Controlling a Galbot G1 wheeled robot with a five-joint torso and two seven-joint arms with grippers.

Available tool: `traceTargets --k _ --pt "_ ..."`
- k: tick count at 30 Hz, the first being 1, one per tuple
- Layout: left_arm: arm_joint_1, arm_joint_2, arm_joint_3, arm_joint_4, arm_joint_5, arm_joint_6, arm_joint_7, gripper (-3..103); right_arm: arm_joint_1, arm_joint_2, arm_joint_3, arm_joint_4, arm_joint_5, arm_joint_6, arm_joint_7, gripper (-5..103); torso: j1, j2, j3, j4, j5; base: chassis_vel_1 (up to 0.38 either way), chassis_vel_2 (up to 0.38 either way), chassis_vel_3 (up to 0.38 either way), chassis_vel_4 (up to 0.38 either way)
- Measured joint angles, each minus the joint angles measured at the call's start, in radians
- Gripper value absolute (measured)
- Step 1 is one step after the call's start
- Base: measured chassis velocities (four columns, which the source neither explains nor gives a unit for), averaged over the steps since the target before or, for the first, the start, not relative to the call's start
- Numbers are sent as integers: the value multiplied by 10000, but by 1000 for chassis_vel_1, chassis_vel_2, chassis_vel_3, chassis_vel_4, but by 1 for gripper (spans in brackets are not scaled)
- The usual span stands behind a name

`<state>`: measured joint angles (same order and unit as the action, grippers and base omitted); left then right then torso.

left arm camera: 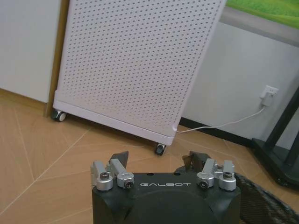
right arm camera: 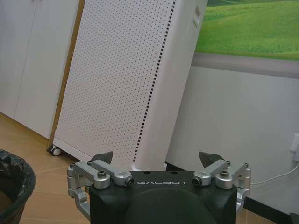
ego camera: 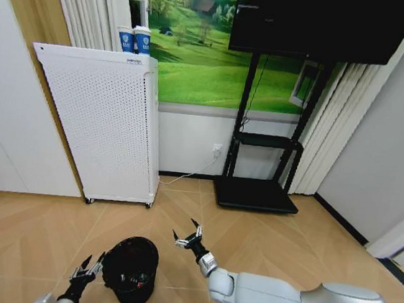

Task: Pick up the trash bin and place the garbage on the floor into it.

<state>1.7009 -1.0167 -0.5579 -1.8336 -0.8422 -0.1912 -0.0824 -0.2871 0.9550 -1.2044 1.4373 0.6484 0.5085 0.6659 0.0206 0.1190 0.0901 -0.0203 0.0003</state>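
Left pincer (ego camera: 91, 266) sits low beside the trash bin (ego camera: 132, 269), fingers spread wide and gripping nothing, just off the bin's left wall from where the robot stands. From the left wrist view you see the same thing: the two fingertips (left arm camera: 119, 158) apart with bare floor (left arm camera: 56, 154) between them, and the bin's dark rim curving in just beside that pincer. The right pincer (ego camera: 188, 238) hangs out over the wood floor on the bin's other side, near it but not touching, also gaping open and empty, its arm stretched forward from the shoulder with the wrist angled up toward the white perforated cabinet (ego camera: 100, 123). The bin stands upright on the floor, between the two pincers and in front of that cabinet. As for progress, I'd call it nearly done: the bin isn't lifted, nothing is in hand, and I can't pick out any garbage on the visible floor; there's something light inside the bin, too small to name. Both arms look to be drawing away from the bin.
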Motion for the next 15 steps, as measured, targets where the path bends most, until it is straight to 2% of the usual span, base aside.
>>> traceTargets --k 1,2,5,10,15 --pt "107 9 -112 -242 -21 58 107 84 -20 -52 60 46 -2 0 0 100 0 0 0 1 1 0 0 0 0" --pt "159 6 -177 -357 -52 54 250 84 -38 -88 116 91 -8 0 2 100 0 3 1 0 0 0 0 0 0" --pt "599 12 -551 -844 -61 68 876 94 -108 -304 406 332 -36 -5 25 100 17 85 62 1 -2 0 0 0 0" --pt "1240 69 -1024 -1424 -103 163 921 100 -139 -630 706 509 -5 -8 -15 100 44 243 190 2 -2 0 0 0 0" --pt "2053 379 -2190 -2086 -463 337 776 100 -342 -1045 1364 536 79 -141 -123 100 102 515 409 1 0 0 0 0 0"
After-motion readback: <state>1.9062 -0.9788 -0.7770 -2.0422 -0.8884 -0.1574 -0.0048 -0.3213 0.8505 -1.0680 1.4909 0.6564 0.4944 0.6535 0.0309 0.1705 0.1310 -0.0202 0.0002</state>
